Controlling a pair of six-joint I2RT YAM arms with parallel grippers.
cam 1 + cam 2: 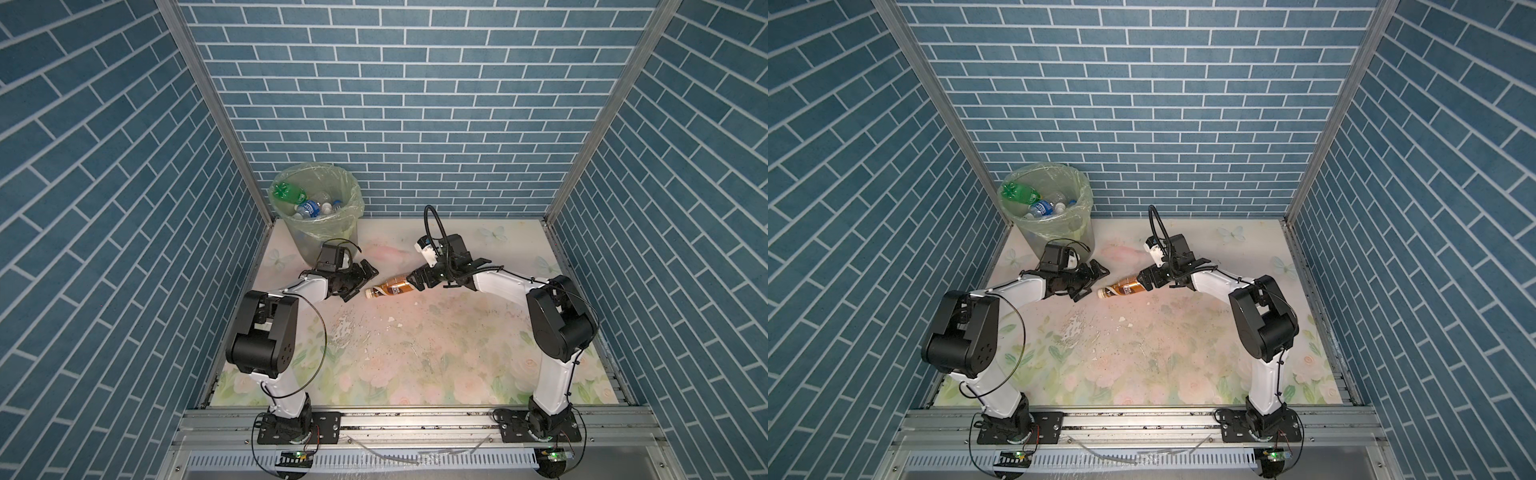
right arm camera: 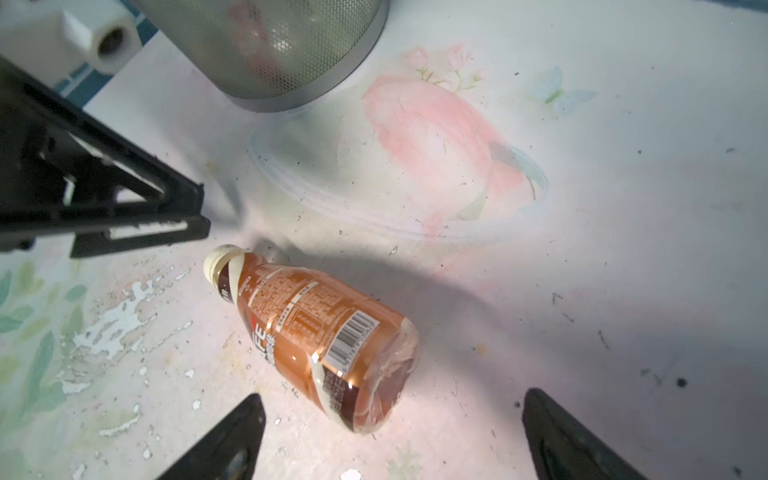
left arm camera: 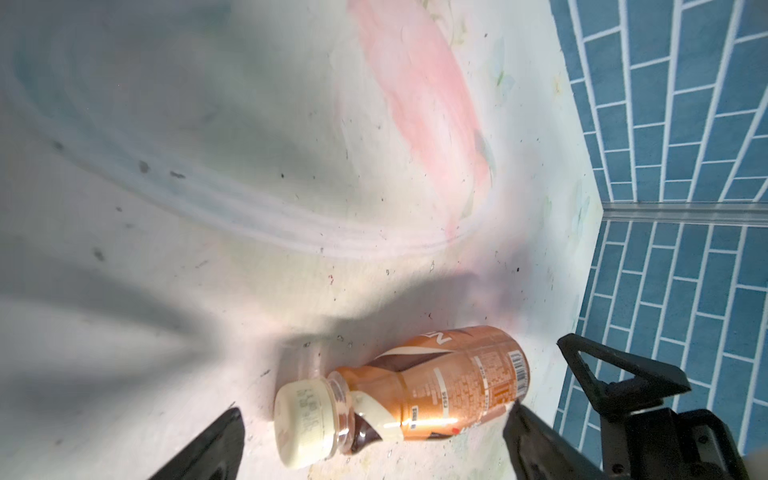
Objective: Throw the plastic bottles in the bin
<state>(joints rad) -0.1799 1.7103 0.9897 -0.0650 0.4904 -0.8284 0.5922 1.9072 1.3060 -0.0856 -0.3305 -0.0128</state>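
Left arm [image 1: 266, 328]: rises from the front rail, elbow bent high, forearm stretched toward the middle of the worktop [image 1: 415, 340], wrist low, just in front of the bin's foot.
Left claw [image 1: 363, 284]: jaws wide apart and empty, pointing at the bottle's cap end; in the left wrist view the bottle lies lengthwise across the gap, cap near the left finger and base near the right one.
Right arm [image 1: 557, 324]: rises from the front rail, elbow bent, forearm reaching in toward the middle, wrist tilted down.
Right claw [image 1: 415, 279]: jaws wide apart, one finger on each side of the bottle's base, with a gap showing on both sides in the right wrist view.
Bottle [image 1: 390, 287]: brown-labelled with a cream cap, lying on its side on the worktop between the two claws, cap toward the left claw.
Bin [image 1: 357, 195]: stands in the back left corner, bag folded over its rim.
Binned bottles [image 1: 309, 208]: a green one and several clear ones lie inside.
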